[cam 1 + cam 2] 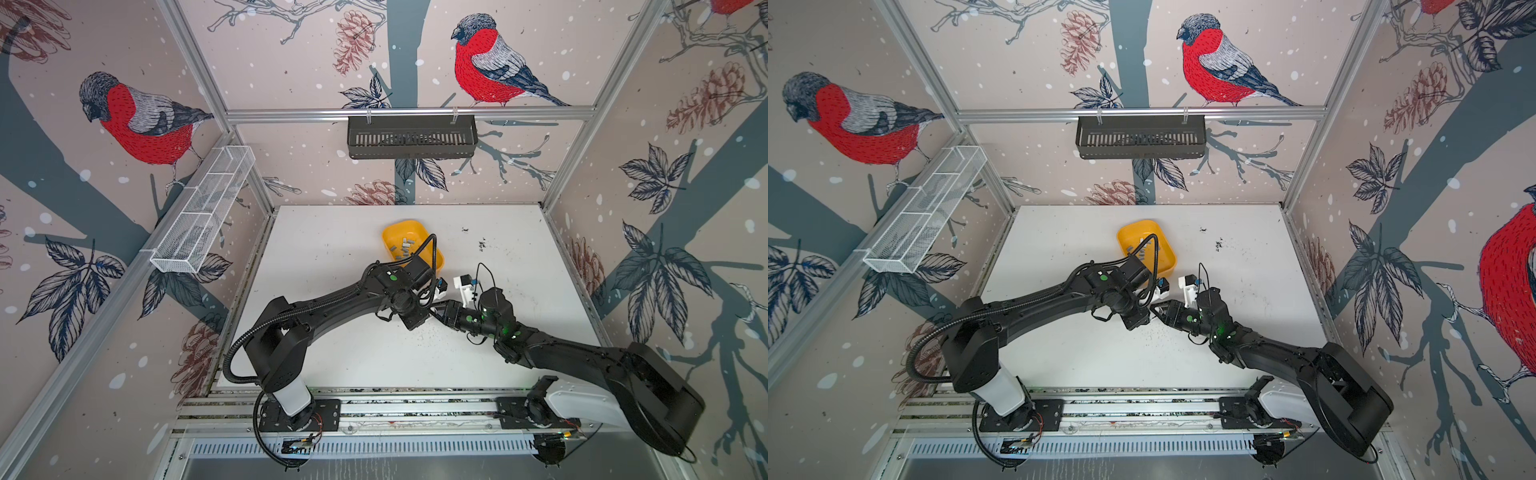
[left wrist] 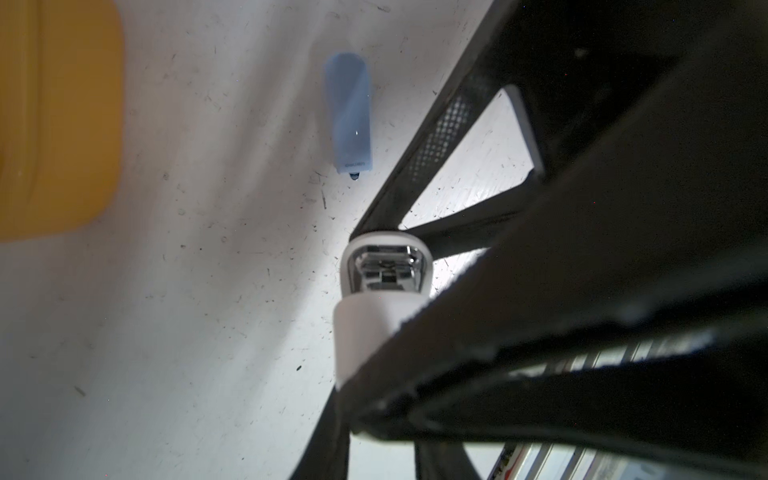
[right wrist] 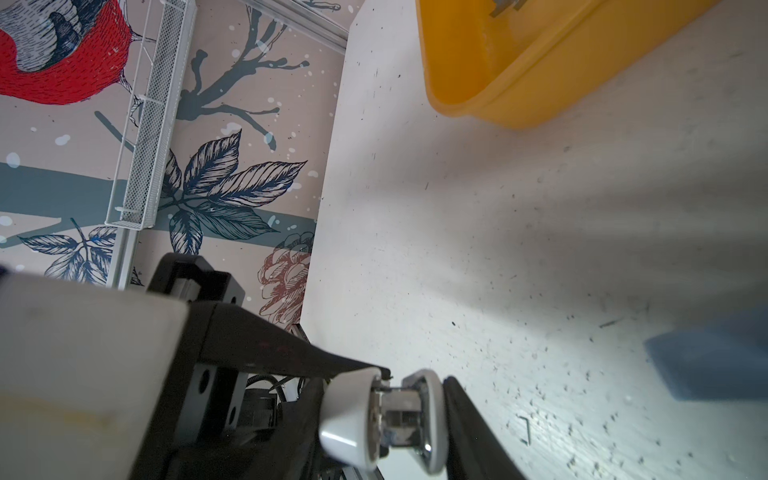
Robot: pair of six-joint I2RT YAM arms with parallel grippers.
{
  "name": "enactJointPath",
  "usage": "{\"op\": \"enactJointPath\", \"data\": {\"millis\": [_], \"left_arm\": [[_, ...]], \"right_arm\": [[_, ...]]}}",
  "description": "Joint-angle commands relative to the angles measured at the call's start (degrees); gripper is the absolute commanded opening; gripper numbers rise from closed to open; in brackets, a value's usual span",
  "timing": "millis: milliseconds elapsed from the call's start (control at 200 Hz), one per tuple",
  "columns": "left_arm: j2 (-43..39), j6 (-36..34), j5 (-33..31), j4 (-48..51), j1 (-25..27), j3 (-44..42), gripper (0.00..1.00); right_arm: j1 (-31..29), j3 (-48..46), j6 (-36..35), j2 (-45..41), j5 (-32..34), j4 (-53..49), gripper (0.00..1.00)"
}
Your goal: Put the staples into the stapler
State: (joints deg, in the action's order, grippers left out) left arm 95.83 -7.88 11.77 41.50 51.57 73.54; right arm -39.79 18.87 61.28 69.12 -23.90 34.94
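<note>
A white stapler [image 2: 365,328] with a chrome nose hangs above the table between both arms. My left gripper [image 2: 386,419] is shut on its body. My right gripper [image 3: 409,401] is part open around its nose [image 3: 353,411], with one finger on each side. In both top views the two grippers [image 1: 435,302] [image 1: 1154,305] meet mid-table and cover most of the stapler. Several grey staples [image 1: 405,246] lie in a yellow tray [image 1: 395,232] just behind the left wrist; some also show in the right wrist view as staples [image 3: 505,5] inside the tray [image 3: 498,95].
A light-blue oblong object [image 2: 349,116] lies on the white table near the grippers, also seen as a blue object [image 3: 706,361]. One bent loose staple [image 3: 525,428] and dark specks litter the tabletop. A black basket [image 1: 411,137] hangs on the back wall and a white wire rack [image 1: 203,212] on the left wall.
</note>
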Motion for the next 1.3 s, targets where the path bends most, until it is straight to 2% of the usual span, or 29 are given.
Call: {"op": "enactJointPath", "data": {"millis": [0, 715, 811, 1096, 1296], "left_arm": [[0.19, -0.56, 0.28, 1.41, 0.34, 0.66, 0.03], [1.06, -0.39, -0.15, 2.03, 1.05, 1.7, 0.03], [0.97, -0.38, -0.08, 2.01, 1.07, 1.62, 0.03], [0.01, -0.14, 0.0, 1.14, 1.03, 0.34, 0.02], [-0.91, 0.46, 0.27, 0.31, 1.07, -1.26, 0.02]], "right_arm": [[-0.29, 0.63, -1.48, -0.34, 1.32, -0.38, 0.42], [-0.37, 0.46, -1.58, -0.52, 1.83, -0.77, 0.33], [-0.37, 0.39, -1.6, -0.61, 1.93, -0.75, 0.41], [-0.2, 0.13, -2.32, -2.09, 3.14, -2.73, 0.54], [1.2, -1.25, -5.19, -6.9, 3.81, -7.81, 0.59]]}}
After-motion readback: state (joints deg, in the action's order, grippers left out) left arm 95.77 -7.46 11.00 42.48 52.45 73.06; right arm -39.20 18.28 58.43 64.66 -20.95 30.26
